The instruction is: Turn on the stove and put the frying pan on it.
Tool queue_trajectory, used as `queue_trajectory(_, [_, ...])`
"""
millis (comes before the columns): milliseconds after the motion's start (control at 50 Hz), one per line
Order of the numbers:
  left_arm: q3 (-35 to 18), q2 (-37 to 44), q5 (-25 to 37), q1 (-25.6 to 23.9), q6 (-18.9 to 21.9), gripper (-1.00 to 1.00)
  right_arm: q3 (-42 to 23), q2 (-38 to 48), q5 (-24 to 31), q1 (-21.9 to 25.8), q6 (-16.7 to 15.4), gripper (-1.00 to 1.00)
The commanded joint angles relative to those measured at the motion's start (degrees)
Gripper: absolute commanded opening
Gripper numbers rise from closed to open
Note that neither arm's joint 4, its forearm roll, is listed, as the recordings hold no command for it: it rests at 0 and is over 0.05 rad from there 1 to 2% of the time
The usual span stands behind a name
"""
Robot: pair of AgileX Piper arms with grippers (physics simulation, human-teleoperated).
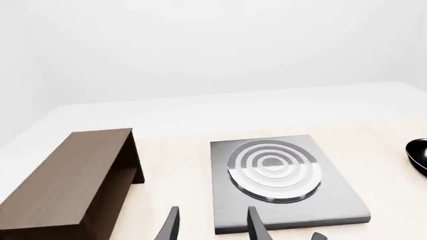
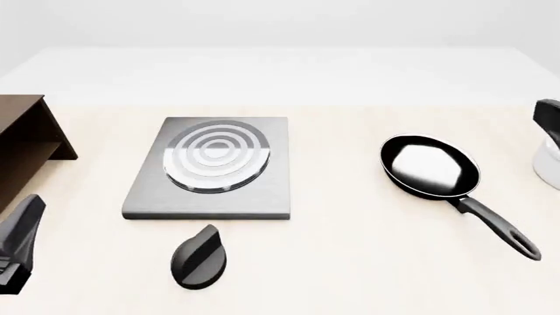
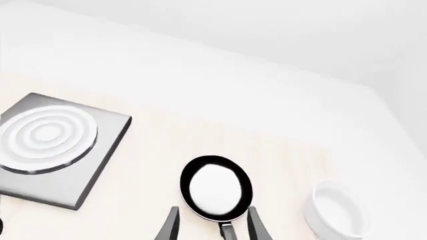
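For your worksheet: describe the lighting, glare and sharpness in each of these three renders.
Front view: flat, even light with barely any shadows; a bright white glare fills the frying pan. Left wrist view: sharp throughout, with the stove burner half bright, half grey. Right wrist view: the pan is washed white and the pale bowl almost melts into the table.

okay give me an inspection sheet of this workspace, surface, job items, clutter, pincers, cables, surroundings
Surface: pale wood-look table, white farther back.
Job's things: stove flat, burner bare; black knob lies on the near side of it, apart. Frying pan sits right of the stove, empty, handle toward the near right.
Clutter: dark wooden shelf at left; white bowl at far right.
Pincers: left pincer open, holding nothing, aimed at the stove; right pincer open, its fingers up in the air, well away from the pan handle.
Cables: nothing seen.
Surroundings: plain white backdrop.
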Motion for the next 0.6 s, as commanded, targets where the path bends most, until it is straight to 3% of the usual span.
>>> queue_trajectory(20, [0.35,-0.49,-0.45,0.05,0.98,1.00,0.85,9.79,-2.22,-1.38,-3.86,1.00])
queue_trajectory(120, [0.65,-0.51,-0.73,-0.21,1.53,1.00,3.43,11.07,-4.16,-2.64,-2.54,1.00])
queue_trajectory(480, [0.94,-0.51,-0.44,0.13,1.08,1.00,18.29,15.40,-17.42,-8.98,-7.77,1.00])
queue_trajectory(600, [0.75,-0.51,-0.64,0.11,1.17,1.00,20.19,17.07,-19.97,-9.99,-8.22,1.00])
